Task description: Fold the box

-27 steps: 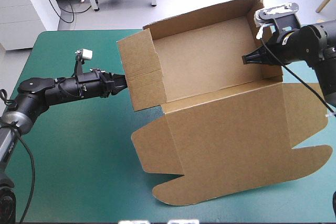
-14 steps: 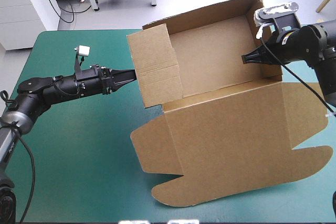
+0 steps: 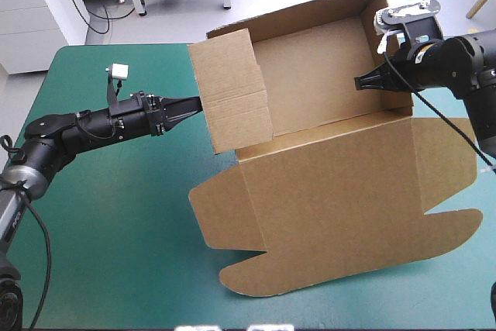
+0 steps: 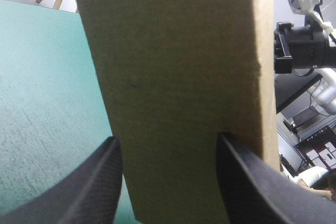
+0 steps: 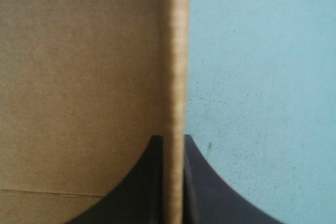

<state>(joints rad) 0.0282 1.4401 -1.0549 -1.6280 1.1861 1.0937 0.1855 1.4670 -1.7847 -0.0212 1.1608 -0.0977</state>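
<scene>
The brown box point(image 3: 310, 98) lies on the teal-green cover point(image 3: 116, 215) as an open tray with raised walls. Its wide lid point(image 3: 341, 199) is spread flat toward the near edge. My left gripper point(image 3: 195, 103) touches the outer face of the tray's left side flap point(image 3: 232, 91), which stands upright and is turned inward. In the left wrist view that flap point(image 4: 173, 77) fills the space ahead of my open left gripper point(image 4: 168, 138). My right gripper point(image 3: 360, 83) sits at the tray's right wall. The right wrist view shows that wall's edge point(image 5: 176, 51) pinched in the shut gripper point(image 5: 172, 139).
Bare teal-green cover point(image 3: 101, 269) stretches left of the box and under the left arm. The lid's rounded tabs point(image 3: 248, 277) reach near the table's front edge, and its right tab point(image 3: 457, 230) reaches the right edge. White furniture point(image 3: 39, 5) stands beyond the far left corner.
My left gripper has risen slightly, with the left side flap upright and inward over the tray. The whole box slid slightly. The right gripper kept its hold on the right wall.
</scene>
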